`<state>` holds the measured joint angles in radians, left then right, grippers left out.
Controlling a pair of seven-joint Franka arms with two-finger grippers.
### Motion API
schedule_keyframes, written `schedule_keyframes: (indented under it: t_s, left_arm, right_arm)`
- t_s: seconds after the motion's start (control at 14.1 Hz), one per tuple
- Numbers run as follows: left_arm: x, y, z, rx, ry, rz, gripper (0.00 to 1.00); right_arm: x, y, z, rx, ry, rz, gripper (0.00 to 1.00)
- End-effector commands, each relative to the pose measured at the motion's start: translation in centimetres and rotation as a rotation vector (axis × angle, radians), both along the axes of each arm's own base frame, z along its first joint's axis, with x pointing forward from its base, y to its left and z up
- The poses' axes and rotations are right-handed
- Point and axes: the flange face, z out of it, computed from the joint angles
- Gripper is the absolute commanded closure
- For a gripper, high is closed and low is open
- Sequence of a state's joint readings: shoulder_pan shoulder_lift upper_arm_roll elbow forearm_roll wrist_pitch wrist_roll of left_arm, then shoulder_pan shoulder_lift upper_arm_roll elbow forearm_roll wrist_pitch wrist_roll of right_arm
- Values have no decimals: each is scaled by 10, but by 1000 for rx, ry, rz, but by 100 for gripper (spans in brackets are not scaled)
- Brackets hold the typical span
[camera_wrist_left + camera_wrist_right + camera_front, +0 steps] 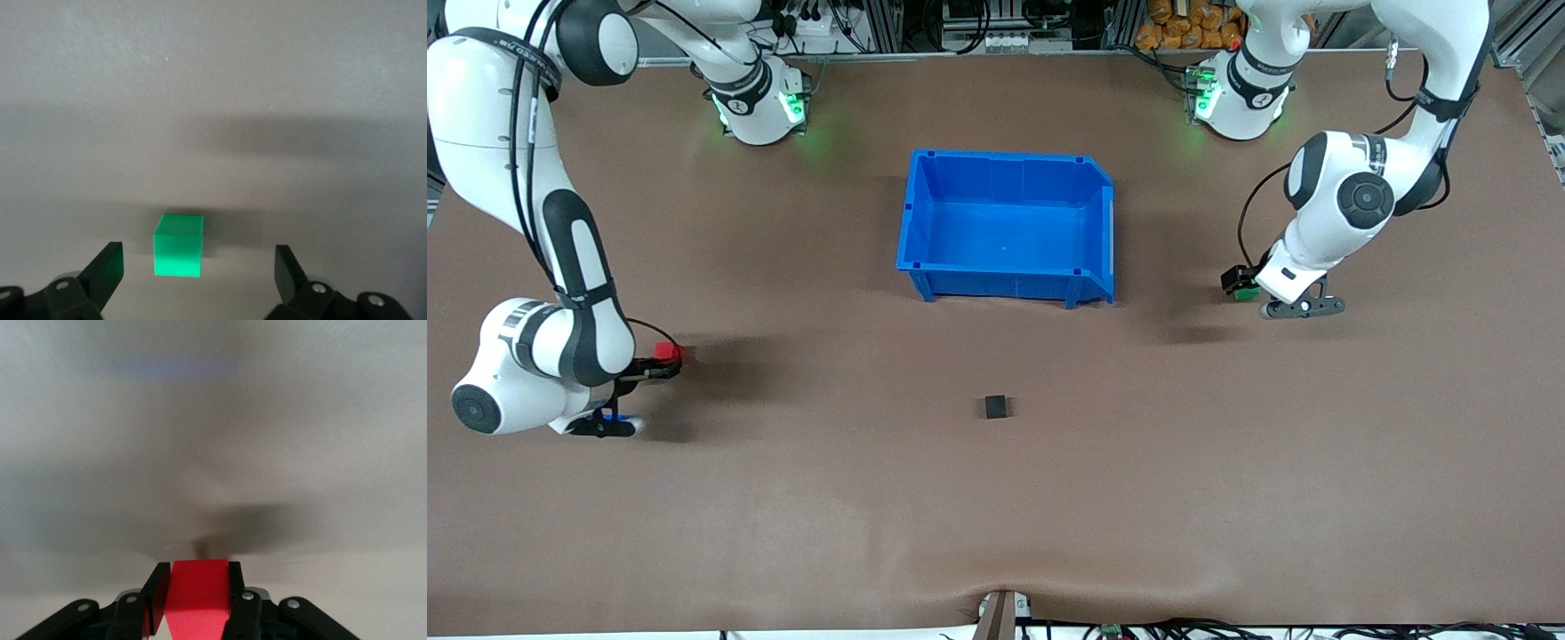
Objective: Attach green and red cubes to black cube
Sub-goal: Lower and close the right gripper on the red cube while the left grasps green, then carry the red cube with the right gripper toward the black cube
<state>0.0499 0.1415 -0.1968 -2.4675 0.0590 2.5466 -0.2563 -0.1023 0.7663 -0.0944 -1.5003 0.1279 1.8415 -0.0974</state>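
My right gripper (pixel 660 363) is shut on the red cube (pixel 665 352) and holds it just over the table at the right arm's end; in the right wrist view the red cube (pixel 199 592) sits between the two black fingers (pixel 156 597). My left gripper (pixel 1240 283) is open and well above the table at the left arm's end, over the green cube (pixel 1247 293). In the left wrist view the green cube (pixel 178 245) rests on the table between the spread fingertips (pixel 107 268), touching neither. The black cube (pixel 996 406) lies alone mid-table, nearer the front camera than the bin.
A blue bin (pixel 925 222) stands empty in the middle of the table, toward the arms' bases. The brown table surface (pixel 1227 462) runs wide around the black cube.
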Motion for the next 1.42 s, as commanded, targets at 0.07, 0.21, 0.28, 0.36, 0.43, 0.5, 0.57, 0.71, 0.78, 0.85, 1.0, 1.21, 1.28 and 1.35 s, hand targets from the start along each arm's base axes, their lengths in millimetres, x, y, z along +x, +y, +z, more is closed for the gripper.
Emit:
schedule_keyframes:
  t_s: [0.07, 0.21, 0.28, 0.36, 0.43, 0.5, 0.57, 0.71, 0.78, 0.85, 1.0, 1.21, 1.28, 1.35]
  left_arm:
    - [3, 25, -24, -8, -9, 54, 0]
    - [4, 34, -38, -18, -15, 73, 0]
    - [3, 37, -44, -22, -14, 81, 0]
    - [3, 37, -48, -23, -11, 83, 0]
    - [2, 37, -48, -24, -9, 85, 0]
    - [2, 37, -48, -23, -9, 95, 3]
    - [-1, 35, -49, -22, -5, 109, 6]
    - [-3, 33, -51, -19, 1, 118, 12]
    - [-4, 33, -51, -19, 1, 116, 18]
    - [-7, 33, -53, -18, 7, 116, 23]
    - [-9, 31, -52, -17, 9, 114, 24]
    - [-11, 30, -51, -16, 10, 113, 24]
    - [-11, 30, -51, -15, 10, 120, 24]
    - [-11, 30, -51, -15, 12, 123, 24]
  right_arm:
    - [21, 68, 36, 19, 8, -265, 100]
    - [26, 110, 47, 36, 79, -441, 100]
    - [26, 131, 46, 44, 127, -547, 100]
    - [27, 165, 45, 56, 159, -632, 100]
    - [29, 189, 43, 68, 179, -720, 100]
    - [34, 208, 45, 97, 178, -829, 100]
    - [36, 227, 45, 102, 178, -891, 100]
    - [42, 268, 32, 102, 149, -1027, 100]
    - [43, 290, 24, 110, 134, -1106, 100]
    - [42, 313, 15, 119, 134, -1187, 100]
    - [35, 352, 2, 127, 128, -1257, 100]
    - [21, 411, -12, 114, 79, -1343, 100]
    - [19, 426, -12, 125, 54, -1379, 100]
    - [18, 436, -16, 127, 50, -1392, 100]
